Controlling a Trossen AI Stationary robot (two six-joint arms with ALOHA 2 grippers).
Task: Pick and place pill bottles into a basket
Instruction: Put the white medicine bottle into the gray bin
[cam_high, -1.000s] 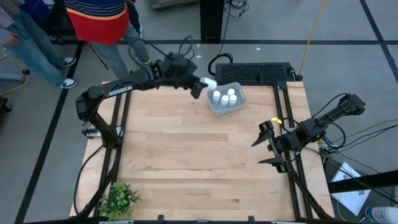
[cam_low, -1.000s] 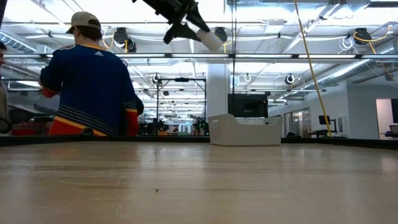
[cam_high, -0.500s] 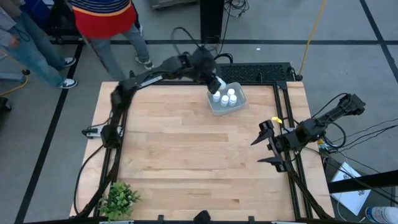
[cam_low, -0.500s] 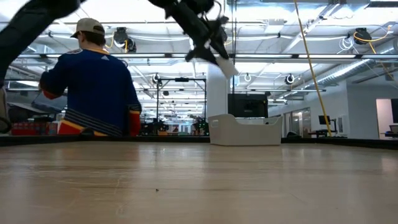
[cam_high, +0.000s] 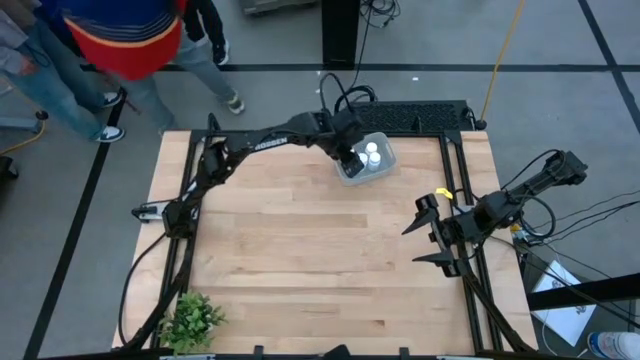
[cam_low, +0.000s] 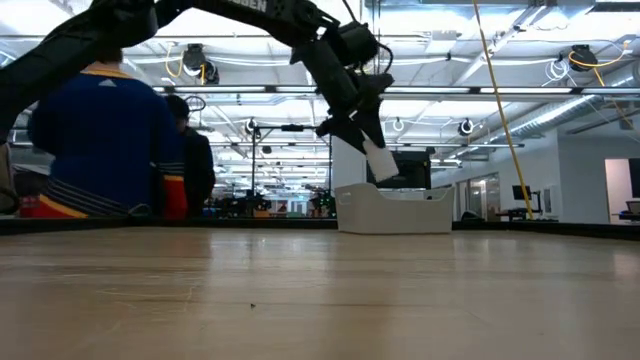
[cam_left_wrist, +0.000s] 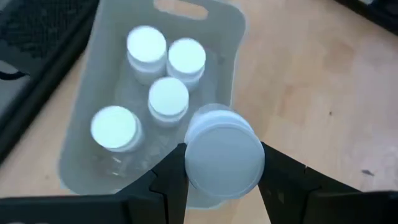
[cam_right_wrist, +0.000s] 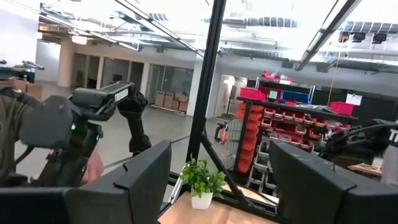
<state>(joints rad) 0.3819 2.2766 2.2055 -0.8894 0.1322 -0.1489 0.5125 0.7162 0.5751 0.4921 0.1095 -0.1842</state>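
Note:
My left gripper (cam_left_wrist: 224, 171) is shut on one white pill bottle (cam_left_wrist: 224, 152) and hangs just above the basket (cam_left_wrist: 74, 162), a translucent grey-blue bin at the table's far side (cam_high: 381, 165). Several more pill bottles (cam_left_wrist: 168, 96) stand upright inside the basket on their bases. In the low view the held pill bottle (cam_low: 380, 160) slants down over the basket's rim (cam_low: 395, 210). My right gripper (cam_high: 412, 243) waits open near the table's right edge, nothing between its fingers (cam_right_wrist: 143, 177). My left gripper pinches the pill bottle's round side (cam_left_wrist: 188, 163) between its two fingers, one on each side. The fingers slant down from the table's far left. The bottle sticks out past the fingertips (cam_low: 372, 150), tilted, lifted clear over the basket.
A black rectangular box (cam_high: 405, 118) lies along the far edge behind the basket. A small green plant (cam_high: 190, 320) stands at the near left corner. People stand beyond the far left corner (cam_high: 120, 40). Bare wooden tabletop (cam_high: 300, 240) spreads across the middle.
My left gripper has carried the pill bottle toward the table's right edge and down, from high beside the basket to just over it. It has tipped from a downward slant to a steeper one and has stayed shut on the bottle.

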